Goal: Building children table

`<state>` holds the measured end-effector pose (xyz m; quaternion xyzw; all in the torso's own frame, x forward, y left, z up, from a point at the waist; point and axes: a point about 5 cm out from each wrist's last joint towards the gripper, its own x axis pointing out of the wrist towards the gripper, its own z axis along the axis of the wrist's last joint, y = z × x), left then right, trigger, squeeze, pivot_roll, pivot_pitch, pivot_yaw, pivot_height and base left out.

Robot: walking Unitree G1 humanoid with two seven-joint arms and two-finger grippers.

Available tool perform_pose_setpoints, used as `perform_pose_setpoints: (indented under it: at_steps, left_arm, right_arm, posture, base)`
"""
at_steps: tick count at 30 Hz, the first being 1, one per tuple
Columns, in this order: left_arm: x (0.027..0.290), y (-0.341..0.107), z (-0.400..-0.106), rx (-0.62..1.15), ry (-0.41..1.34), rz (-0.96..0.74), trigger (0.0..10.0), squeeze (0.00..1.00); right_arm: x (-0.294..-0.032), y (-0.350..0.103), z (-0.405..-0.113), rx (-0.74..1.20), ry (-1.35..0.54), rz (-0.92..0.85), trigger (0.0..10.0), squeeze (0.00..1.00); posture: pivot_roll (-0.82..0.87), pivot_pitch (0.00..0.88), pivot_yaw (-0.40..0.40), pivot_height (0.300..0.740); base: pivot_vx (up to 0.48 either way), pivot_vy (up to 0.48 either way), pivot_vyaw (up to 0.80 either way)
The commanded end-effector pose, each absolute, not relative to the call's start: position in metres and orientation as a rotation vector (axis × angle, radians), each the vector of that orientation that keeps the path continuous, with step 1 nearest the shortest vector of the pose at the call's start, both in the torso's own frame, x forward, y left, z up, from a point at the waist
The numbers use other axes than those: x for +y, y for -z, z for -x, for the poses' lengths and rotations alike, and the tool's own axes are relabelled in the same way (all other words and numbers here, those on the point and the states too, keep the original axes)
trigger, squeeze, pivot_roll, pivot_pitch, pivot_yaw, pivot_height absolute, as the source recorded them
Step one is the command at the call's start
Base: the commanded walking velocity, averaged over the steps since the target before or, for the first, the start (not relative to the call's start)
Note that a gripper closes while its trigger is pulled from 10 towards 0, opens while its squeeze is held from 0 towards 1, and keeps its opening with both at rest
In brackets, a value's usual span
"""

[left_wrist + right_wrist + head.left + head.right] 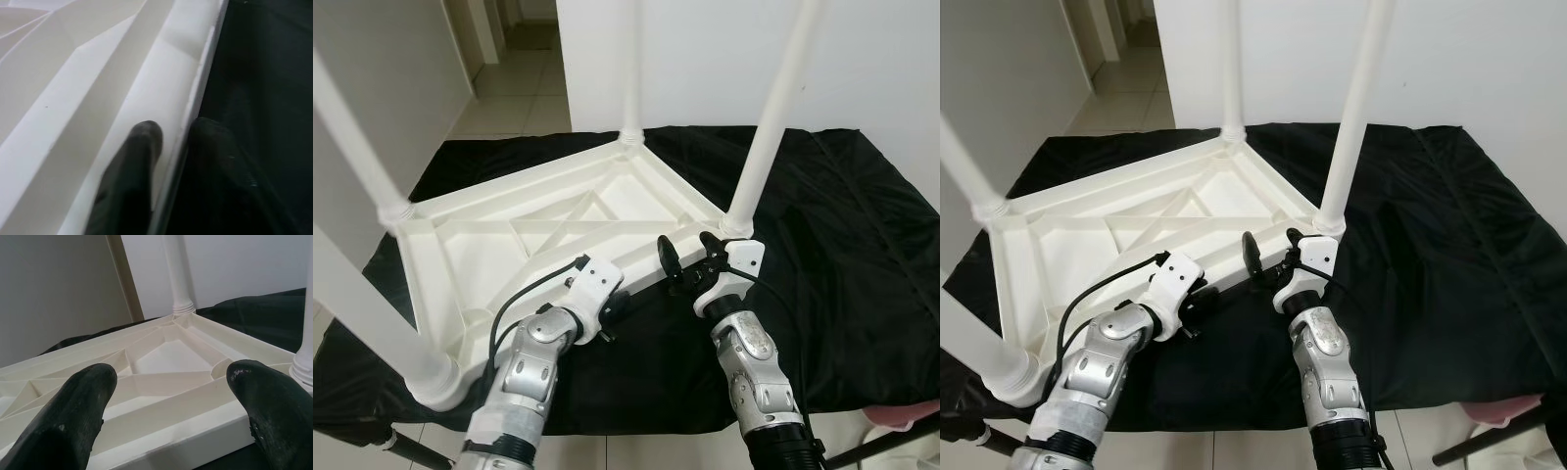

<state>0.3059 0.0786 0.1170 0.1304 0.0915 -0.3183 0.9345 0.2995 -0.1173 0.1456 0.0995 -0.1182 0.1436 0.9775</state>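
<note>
The white children's table [558, 225] lies upside down on the black cloth [842, 245], four legs fitted. The left gripper [171, 147] pinches its near rim; the right gripper [690, 257] hangs spread wide above that rim. Better to close the right before lifting, then turn the table evenly.

White plastic table [558, 230] upside down on black cloth [842, 255], four legs [766, 127] up, apparently seated.

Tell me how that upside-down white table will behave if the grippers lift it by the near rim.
The white table looks like hollow ribbed plastic, so probably light and stiff. Its four upright legs likely make it top-heavy and apt to tilt. The left gripper straddles the smooth rim, which may slip; the right gripper is open.
</note>
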Motion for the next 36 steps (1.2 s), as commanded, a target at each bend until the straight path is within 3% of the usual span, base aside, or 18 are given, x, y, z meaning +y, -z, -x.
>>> perform_pose_setpoints:
  at_steps: [1, 6, 7, 8, 18, 25, 26, 28, 32, 36]
  left_arm:
    - [0.087, -0.118, -0.308, 0.164, 0.505, -0.275, 10.0, 1.00]
    - [0.086, -0.121, -0.306, 0.143, 0.522, -0.286, 10.0, 1.00]
    - [0.085, -0.122, -0.304, 0.131, 0.534, -0.288, 10.0, 0.89]
    - [0.082, -0.125, -0.301, 0.105, 0.564, -0.288, 10.0, 0.00]
    - [0.080, -0.137, -0.276, -0.015, 0.709, -0.215, 10.0, 0.00]
    - [0.101, -0.145, -0.249, -0.056, 0.760, -0.166, 10.0, 0.00]
    - [0.110, -0.147, -0.232, -0.036, 0.813, -0.129, 10.0, 0.00]
    - [0.110, -0.147, -0.232, -0.036, 0.813, -0.129, 10.0, 0.00]
    - [0.125, -0.145, -0.205, 0.014, 0.920, -0.115, 10.0, 0.00]
    - [0.136, -0.140, -0.197, 0.045, 0.887, -0.129, 10.0, 0.00]
  right_arm:
    - [-0.117, -0.142, -0.299, -0.233, -0.282, -0.202, 10.0, 0.00]
    - [-0.117, -0.142, -0.299, -0.231, -0.280, -0.202, 10.0, 0.00]
    - [-0.117, -0.142, -0.299, -0.231, -0.279, -0.203, 10.0, 0.00]
    - [-0.116, -0.142, -0.299, -0.231, -0.279, -0.203, 10.0, 0.00]
    - [-0.114, -0.141, -0.298, -0.231, -0.279, -0.200, 10.0, 0.00]
    - [-0.113, -0.140, -0.299, -0.238, -0.284, -0.165, 10.0, 0.00]
    - [-0.111, -0.139, -0.300, -0.233, -0.289, -0.144, 10.0, 0.00]
    - [-0.111, -0.139, -0.300, -0.233, -0.289, -0.144, 10.0, 0.00]
    - [-0.107, -0.134, -0.303, -0.206, -0.299, -0.130, 10.0, 0.00]
    - [-0.105, -0.133, -0.304, -0.202, -0.314, -0.136, 10.0, 0.00]
  posture:
    - [-0.07, 0.014, 0.061, 0.740]
    - [-0.06, 0.017, 0.064, 0.740]
    - [-0.06, 0.017, 0.064, 0.740]
    - [-0.06, 0.020, 0.063, 0.740]
    - [-0.05, 0.025, 0.067, 0.740]
    - [-0.02, 0.034, 0.067, 0.740]
    - [-0.01, 0.035, 0.058, 0.740]
    - [-0.01, 0.035, 0.058, 0.740]
    - [0.03, 0.031, 0.036, 0.740]
    - [0.05, 0.027, 0.027, 0.740]
  base:
    - [0.000, 0.000, 0.00]
    - [0.000, 0.000, 0.00]
    - [0.000, 0.000, 0.00]
    - [0.000, 0.000, 0.00]
    - [0.000, 0.000, 0.00]
    - [0.000, 0.000, 0.00]
    - [0.000, 0.000, 0.00]
    - [0.000, 0.000, 0.00]
    - [0.000, 0.000, 0.00]
    - [0.000, 0.000, 0.00]
